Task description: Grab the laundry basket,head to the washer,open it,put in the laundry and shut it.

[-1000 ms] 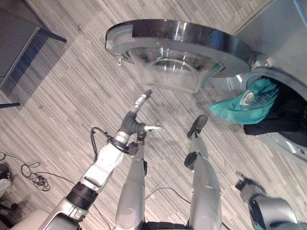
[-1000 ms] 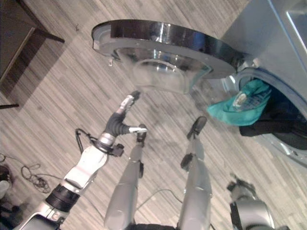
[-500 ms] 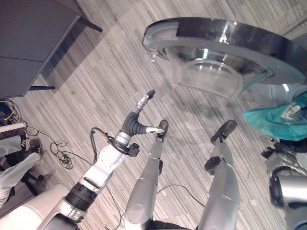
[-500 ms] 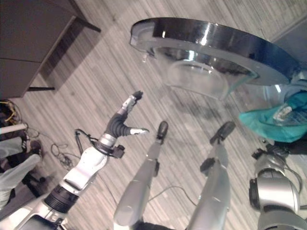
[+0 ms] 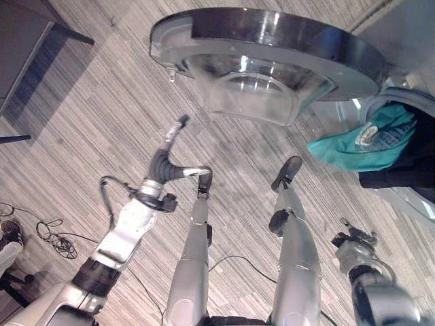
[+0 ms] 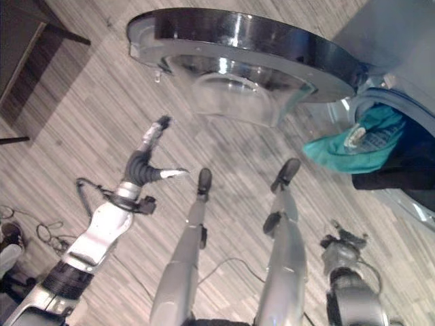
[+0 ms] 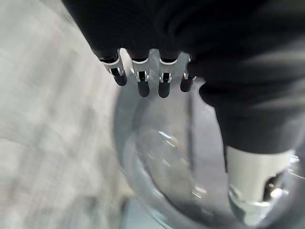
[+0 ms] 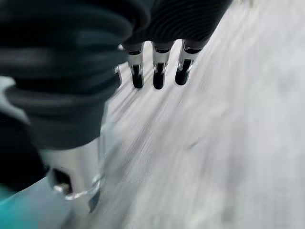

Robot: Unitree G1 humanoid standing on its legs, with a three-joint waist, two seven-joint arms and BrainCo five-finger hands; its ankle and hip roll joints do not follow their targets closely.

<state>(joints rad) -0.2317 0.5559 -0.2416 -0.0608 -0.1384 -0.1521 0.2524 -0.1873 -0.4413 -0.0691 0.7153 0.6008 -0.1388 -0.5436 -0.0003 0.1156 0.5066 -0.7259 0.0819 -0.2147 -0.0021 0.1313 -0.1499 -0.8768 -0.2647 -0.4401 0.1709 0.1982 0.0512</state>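
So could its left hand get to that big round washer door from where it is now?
Probably yes. The left hand, fingers straight and holding nothing, is raised toward the open washer door, with bare floor and nothing else between them. It is not touching the door yet.

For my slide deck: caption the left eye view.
Open left hand reaches toward the washer door; teal laundry hangs out.

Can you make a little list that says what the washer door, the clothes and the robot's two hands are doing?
washer door: wide open, not yet shut
teal cloth: hanging out of the washer opening
dark clothes: in the opening, beside the teal cloth
left hand: open, fingers straight, below the door, holding nothing
right hand: open, low by the washer, holding nothing
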